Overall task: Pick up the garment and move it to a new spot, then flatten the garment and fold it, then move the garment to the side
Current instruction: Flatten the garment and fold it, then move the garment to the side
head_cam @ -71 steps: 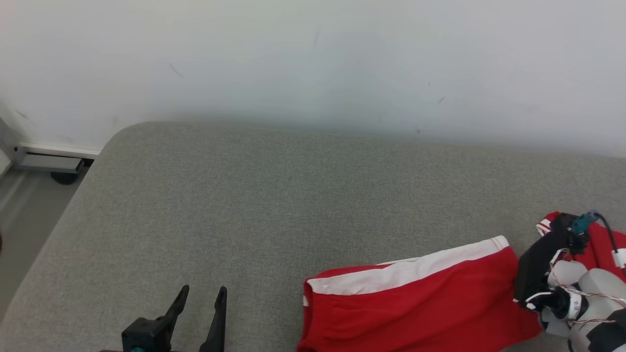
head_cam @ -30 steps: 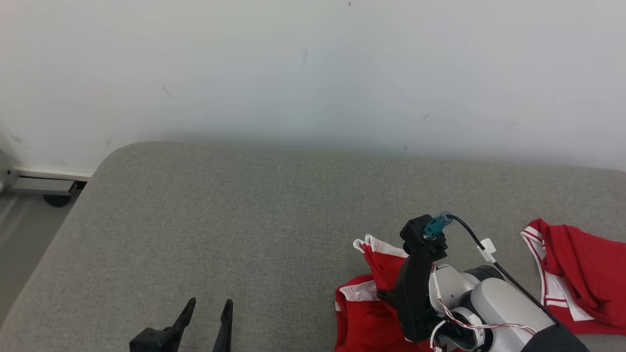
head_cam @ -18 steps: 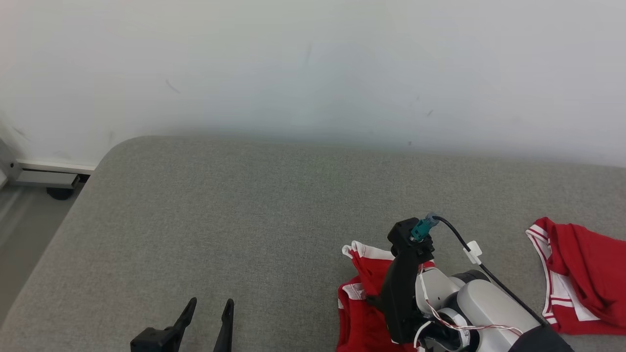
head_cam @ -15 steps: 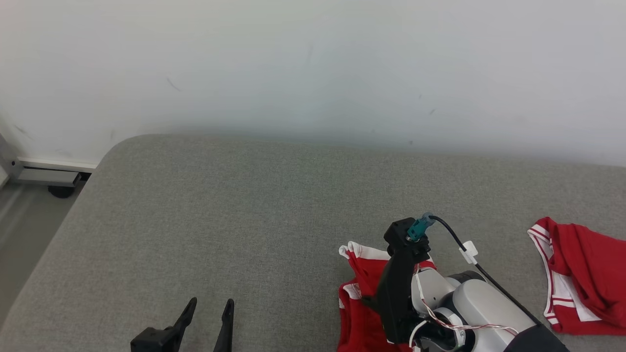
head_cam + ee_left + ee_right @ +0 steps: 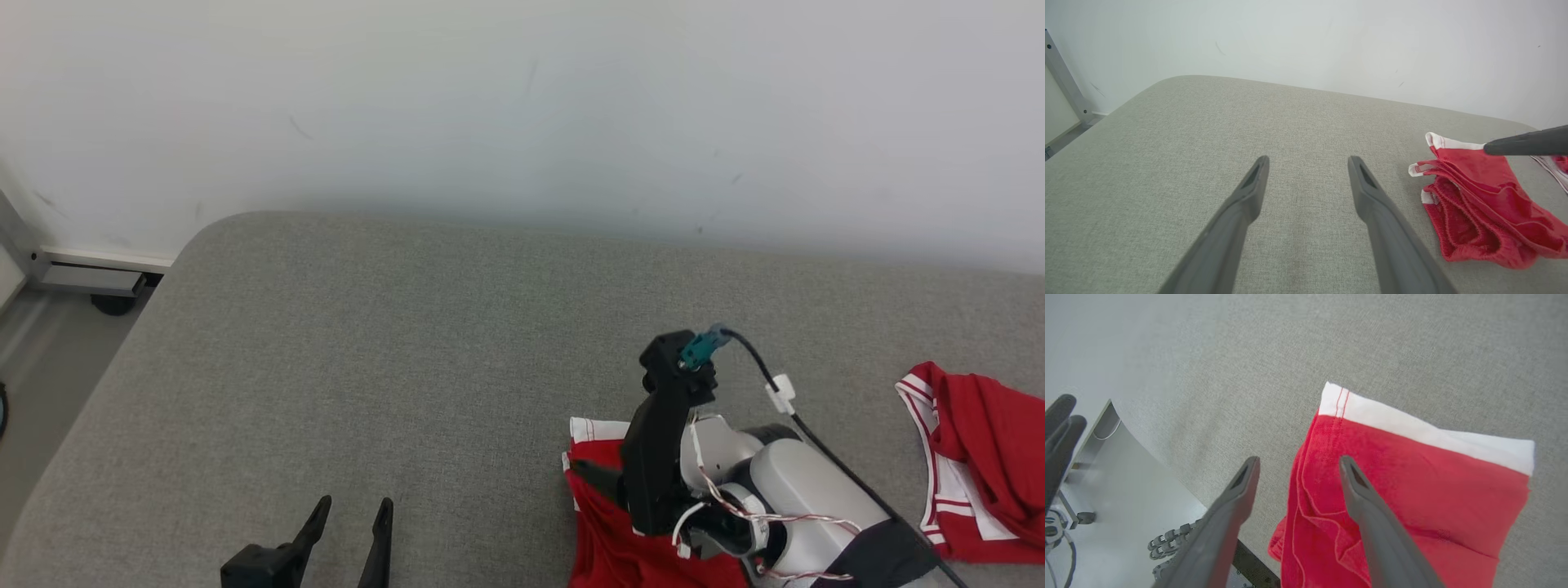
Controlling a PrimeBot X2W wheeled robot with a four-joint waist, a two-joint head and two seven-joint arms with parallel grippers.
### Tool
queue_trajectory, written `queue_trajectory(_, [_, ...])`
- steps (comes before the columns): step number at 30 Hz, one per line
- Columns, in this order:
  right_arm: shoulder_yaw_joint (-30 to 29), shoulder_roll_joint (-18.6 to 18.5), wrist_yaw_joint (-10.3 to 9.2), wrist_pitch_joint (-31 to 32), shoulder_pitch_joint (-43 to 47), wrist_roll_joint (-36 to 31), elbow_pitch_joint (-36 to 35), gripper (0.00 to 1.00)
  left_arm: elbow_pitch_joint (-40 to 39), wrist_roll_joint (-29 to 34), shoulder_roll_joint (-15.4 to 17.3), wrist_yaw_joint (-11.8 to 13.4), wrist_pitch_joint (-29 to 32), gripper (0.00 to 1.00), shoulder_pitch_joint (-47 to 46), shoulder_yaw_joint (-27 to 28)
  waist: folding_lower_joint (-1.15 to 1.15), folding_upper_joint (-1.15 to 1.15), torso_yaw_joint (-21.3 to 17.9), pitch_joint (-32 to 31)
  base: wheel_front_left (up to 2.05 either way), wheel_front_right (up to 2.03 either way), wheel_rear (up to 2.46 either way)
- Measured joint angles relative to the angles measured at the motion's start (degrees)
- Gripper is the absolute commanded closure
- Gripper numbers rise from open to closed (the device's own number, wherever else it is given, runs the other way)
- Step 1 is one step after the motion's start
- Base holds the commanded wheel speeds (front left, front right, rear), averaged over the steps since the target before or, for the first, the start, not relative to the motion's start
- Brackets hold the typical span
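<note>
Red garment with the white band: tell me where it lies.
Head view, lower right of the grey cushion: the red garment lies under the open right end effector, well right of the left end effector.

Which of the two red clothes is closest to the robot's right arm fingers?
The red garment with the wide white edge, lying just beneath the right gripper, whose fingers are open. The other red garment lies apart, farther to the robot's right.

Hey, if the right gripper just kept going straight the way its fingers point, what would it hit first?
Most likely the red garment: the right gripper holds its open fingers astride the folded edge, with the grey cushion underneath. How far above the cloth it hangs is hard to judge.
</note>
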Motion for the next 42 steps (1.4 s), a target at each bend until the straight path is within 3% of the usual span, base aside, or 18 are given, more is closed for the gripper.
queue_trajectory(6, [-3.2,-1.7,-0.09,-2.5,-1.3,-0.3,-3.1,0.00,0.0,-0.1,0.1,0.0,0.0,0.00,0.0,0.2,0.00,0.00,-0.1,0.1,0.00,0.00,0.00])
queue_trajectory(14, [-7.2,-12.6,-0.77,-3.9,4.5,-3.8,-3.3,0.00,-0.2,-0.1,0.2,0.1,-0.1,0.00,0.2,0.4,0.00,0.00,-1.1,0.2,0.00,0.00,0.00])
queue_trajectory(23, [-10.0,-11.0,-1.02,-9.7,10.9,-2.9,-1.1,0.00,-0.5,-0.1,0.2,0.1,-0.3,0.00,0.0,0.3,0.00,0.00,-1.9,1.6,0.00,0.00,0.00])
queue_trajectory(42, [-10.7,-7.8,-1.07,-14.8,11.5,-2.2,6.1,0.00,-0.1,0.0,0.1,-0.1,0.0,0.00,-1.5,-0.9,0.00,0.00,-0.5,3.0,0.00,0.00,0.00])
